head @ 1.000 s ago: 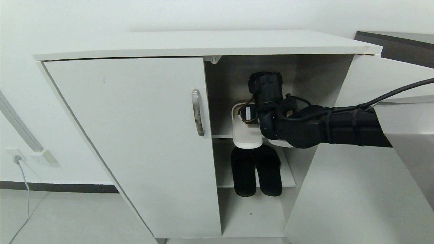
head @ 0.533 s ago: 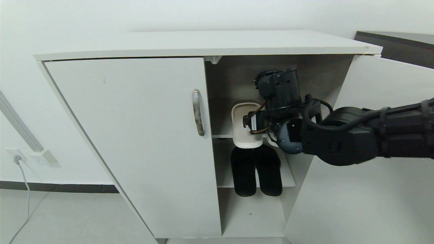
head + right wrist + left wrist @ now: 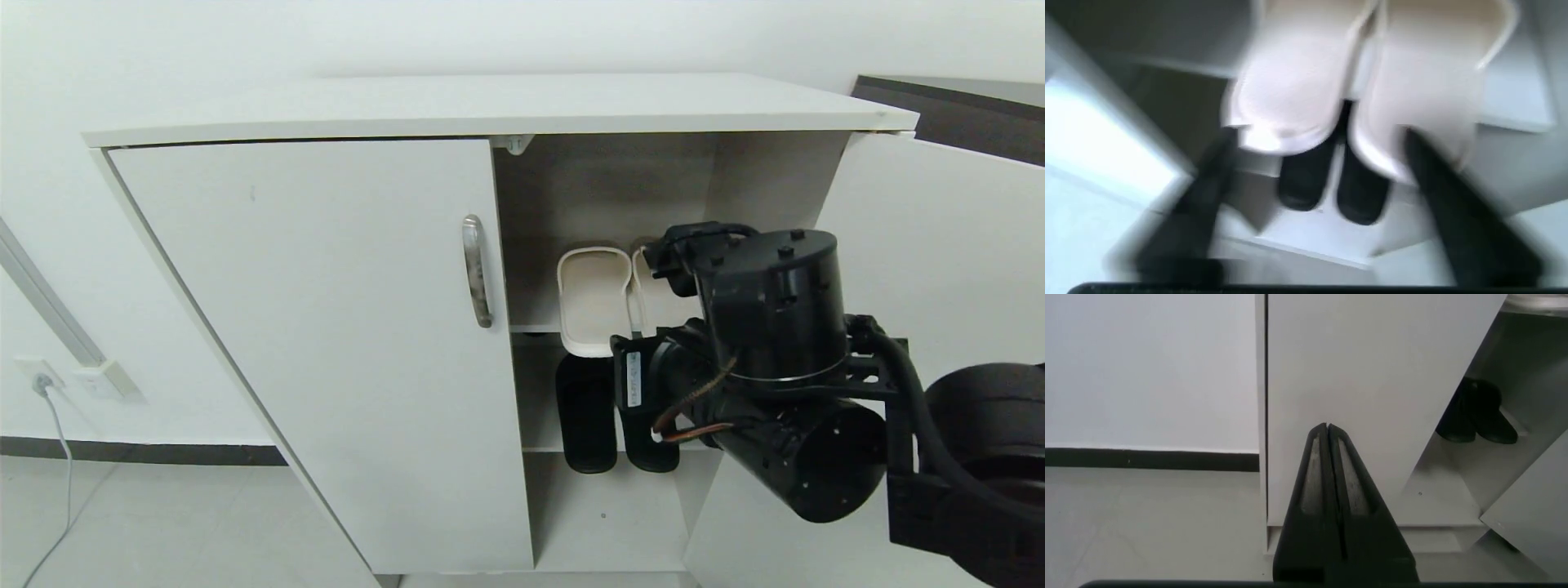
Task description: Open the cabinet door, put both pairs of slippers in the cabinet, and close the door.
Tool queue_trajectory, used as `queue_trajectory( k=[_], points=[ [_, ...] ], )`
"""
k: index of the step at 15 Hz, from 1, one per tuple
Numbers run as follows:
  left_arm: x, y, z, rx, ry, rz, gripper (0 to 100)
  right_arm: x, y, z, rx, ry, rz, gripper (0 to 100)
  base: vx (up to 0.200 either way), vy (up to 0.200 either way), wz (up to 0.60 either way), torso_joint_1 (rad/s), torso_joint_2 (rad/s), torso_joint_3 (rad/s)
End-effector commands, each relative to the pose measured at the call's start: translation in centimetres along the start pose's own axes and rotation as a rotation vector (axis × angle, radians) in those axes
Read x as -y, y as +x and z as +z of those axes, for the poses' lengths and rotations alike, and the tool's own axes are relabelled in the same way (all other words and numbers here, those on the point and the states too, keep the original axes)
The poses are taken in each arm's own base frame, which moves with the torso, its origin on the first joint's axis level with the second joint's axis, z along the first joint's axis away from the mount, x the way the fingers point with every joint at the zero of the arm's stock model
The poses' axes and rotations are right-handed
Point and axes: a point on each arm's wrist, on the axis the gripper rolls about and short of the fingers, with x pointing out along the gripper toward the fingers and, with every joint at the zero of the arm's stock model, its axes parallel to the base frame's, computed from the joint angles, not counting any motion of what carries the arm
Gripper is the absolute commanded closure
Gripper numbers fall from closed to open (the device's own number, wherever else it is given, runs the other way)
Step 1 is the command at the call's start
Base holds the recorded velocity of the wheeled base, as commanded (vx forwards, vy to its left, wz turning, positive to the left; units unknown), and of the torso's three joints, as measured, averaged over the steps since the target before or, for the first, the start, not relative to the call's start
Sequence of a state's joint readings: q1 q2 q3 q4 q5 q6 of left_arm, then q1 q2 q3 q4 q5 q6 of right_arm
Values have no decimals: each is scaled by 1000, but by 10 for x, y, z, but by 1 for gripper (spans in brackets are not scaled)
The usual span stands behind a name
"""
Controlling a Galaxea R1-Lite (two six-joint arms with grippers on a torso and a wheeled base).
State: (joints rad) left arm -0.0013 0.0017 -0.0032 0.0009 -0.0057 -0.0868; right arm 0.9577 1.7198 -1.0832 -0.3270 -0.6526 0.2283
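The white cabinet (image 3: 490, 102) has its right door (image 3: 922, 245) swung open and its left door (image 3: 310, 327) closed. A pair of white slippers (image 3: 592, 298) lies on the upper shelf, heels over the shelf edge. A pair of black slippers (image 3: 584, 416) lies on the shelf below. My right arm (image 3: 767, 327) hangs in front of the opening, just outside it. My right gripper (image 3: 1316, 140) is open and empty, facing the white slippers (image 3: 1298, 90) and the black slippers (image 3: 1306, 184). My left gripper (image 3: 1327, 433) is shut and empty, low in front of the closed door (image 3: 1372, 376).
A metal handle (image 3: 475, 269) sits on the closed door's right edge. A wall socket with a cable (image 3: 37, 380) is on the wall at far left. Bare floor (image 3: 1151, 523) lies in front of the cabinet. The bottom compartment (image 3: 604, 514) holds nothing.
My right arm has pulled back out of the cabinet toward the camera. The white slippers stay on the upper shelf, the left one now uncovered, the right one still partly hidden.
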Motion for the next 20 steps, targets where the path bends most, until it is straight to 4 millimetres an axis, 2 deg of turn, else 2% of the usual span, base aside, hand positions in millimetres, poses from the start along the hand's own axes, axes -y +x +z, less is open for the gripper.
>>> queue_trajectory(
  k=[1,4,13,20],
  points=[
    [0,0,0,-1,-1,-1,100,3,-5,-15,-23,-17,24,100,0,0,0,0,0,0],
    [0,0,0,-1,1,-1,100,4,-6,-28,-4,-25,52,100,0,0,0,0,0,0],
    [0,0,0,-1,1,-1,100,0,-8,-34,17,-54,66,100,0,0,0,0,0,0],
    [0,0,0,-1,1,-1,100,0,-7,-41,-1,-78,62,100,-200,0,0,3,3,2]
  ],
)
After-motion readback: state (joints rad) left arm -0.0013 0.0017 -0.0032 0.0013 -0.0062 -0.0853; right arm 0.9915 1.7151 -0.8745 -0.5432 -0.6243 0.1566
